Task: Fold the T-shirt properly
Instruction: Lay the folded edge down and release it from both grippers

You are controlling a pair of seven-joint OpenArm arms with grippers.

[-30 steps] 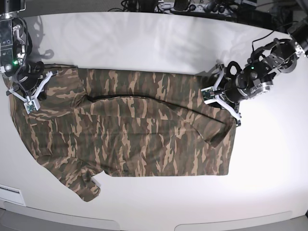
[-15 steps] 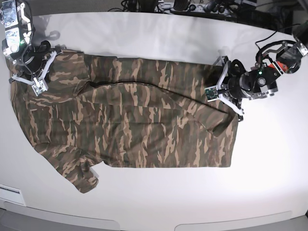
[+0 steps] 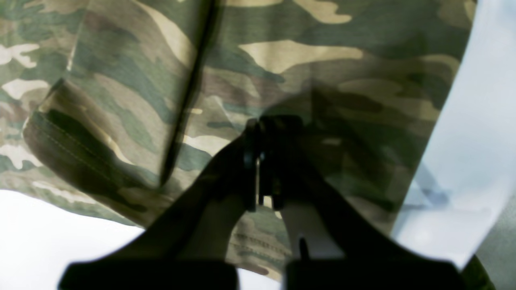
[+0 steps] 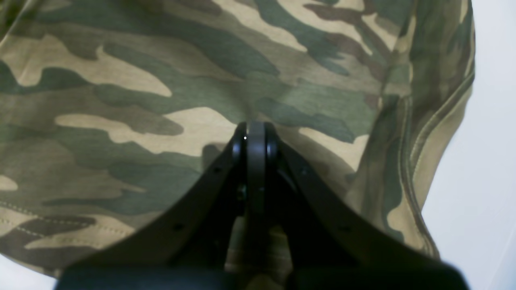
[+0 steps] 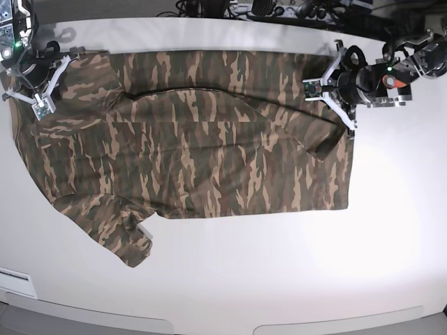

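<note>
I had the soft camouflage cloth T-shirt (image 5: pixel 188 139) spread across the white worktop (image 5: pixel 279 279). My left gripper (image 5: pixel 340 98) and right gripper (image 5: pixel 33 84) each pinched its far edge (jaws clenched on cloth). I judged a spreading step; next, fold toward the near edge.

The base view looks straight down from high above on the whole white table (image 5: pixel 230 279). Each wrist view sits close behind its closed black fingers, sharing the camouflage-print cloth T-shirt (image 5: pixel 202 146) (image 3: pixel 282 52) (image 4: pixel 161 80).

Both hands moved toward the far edge, T-shirt (image 5: pixel 209 139) dragged along
</note>
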